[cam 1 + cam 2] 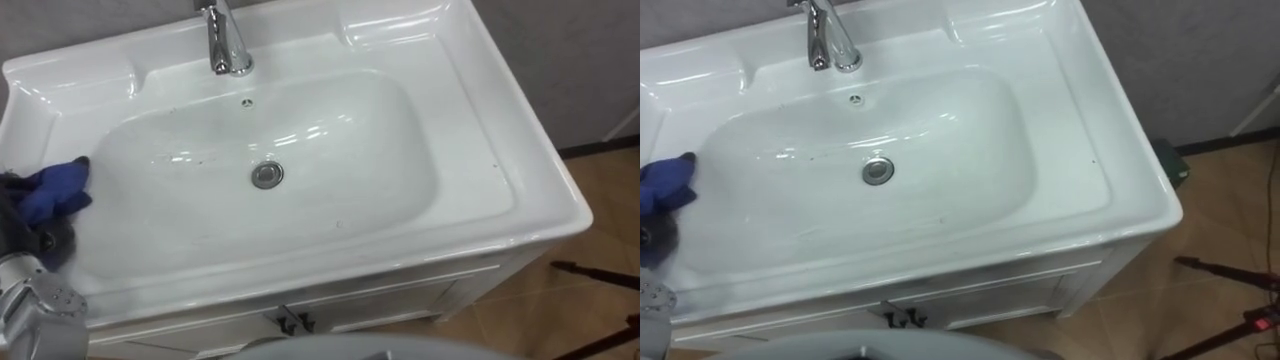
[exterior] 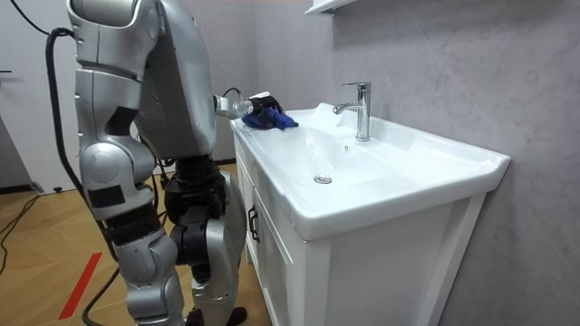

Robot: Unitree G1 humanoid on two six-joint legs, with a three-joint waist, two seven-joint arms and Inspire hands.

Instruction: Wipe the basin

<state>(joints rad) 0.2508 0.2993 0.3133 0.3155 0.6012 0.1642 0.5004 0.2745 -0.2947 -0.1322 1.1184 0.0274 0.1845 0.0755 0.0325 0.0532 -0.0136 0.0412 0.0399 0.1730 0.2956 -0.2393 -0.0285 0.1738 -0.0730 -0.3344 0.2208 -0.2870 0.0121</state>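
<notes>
- I'm seeing my left robot hand clamping down on the blue cloth, fingers curling round it.
- The cloth is sitting on the basin at its left rim, right by the bowl's edge.
- The robot is standing at the basin's front, with the tap at the back and the drain mid-bowl.

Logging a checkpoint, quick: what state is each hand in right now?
Left hand: closed on the blue cloth at the basin's left rim.
Right hand: cannot be told.
</notes>
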